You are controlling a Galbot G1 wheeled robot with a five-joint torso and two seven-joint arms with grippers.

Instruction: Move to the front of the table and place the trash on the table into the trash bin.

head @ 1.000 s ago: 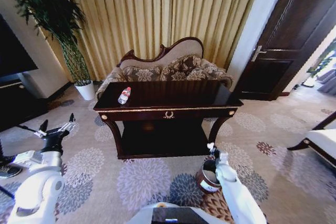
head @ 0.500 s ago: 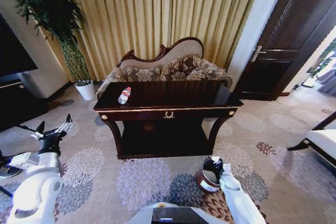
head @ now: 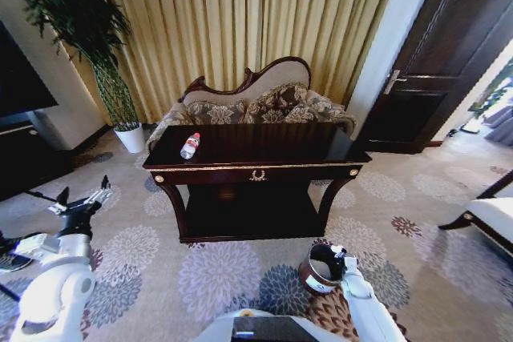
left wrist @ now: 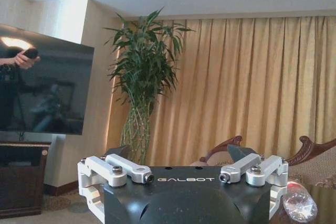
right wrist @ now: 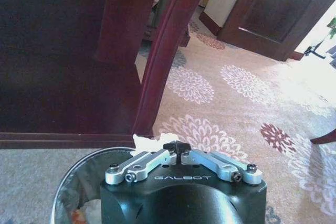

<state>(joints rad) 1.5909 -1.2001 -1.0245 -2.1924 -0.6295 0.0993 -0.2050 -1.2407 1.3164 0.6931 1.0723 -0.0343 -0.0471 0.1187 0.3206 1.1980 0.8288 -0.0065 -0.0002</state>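
Table (head: 256, 172): a dark glossy table with gold trim stands at centre frame in the head view, its front edge facing the robot, a strip of patterned carpet (head: 216, 274) lying open between them.
Bottle (head: 190, 146): a clear bottle with a red cap lies on its side near the table's left rear corner, close to the left edge.
Bin (head: 318, 271): the round dark bin sits on the carpet at lower centre-right, just off the table's front right leg (right wrist: 167, 51).
Right gripper (head: 337, 255): poised at the bin's rim, its jaws drawn narrow around a crumpled white scrap (right wrist: 148, 141) held over the bin's open mouth; the right wrist view also shows some scraps inside the bin.
Left gripper (head: 80, 198): held in the air at lower left, well clear of the table's left edge, jaws spread wide and empty.
Open room: bare carpet runs to the left and right of the table; a sofa (head: 256, 106) presses close behind its rear edge, a potted plant (head: 120, 110) stands at upper left, and a dark door (head: 433, 70) at upper right.
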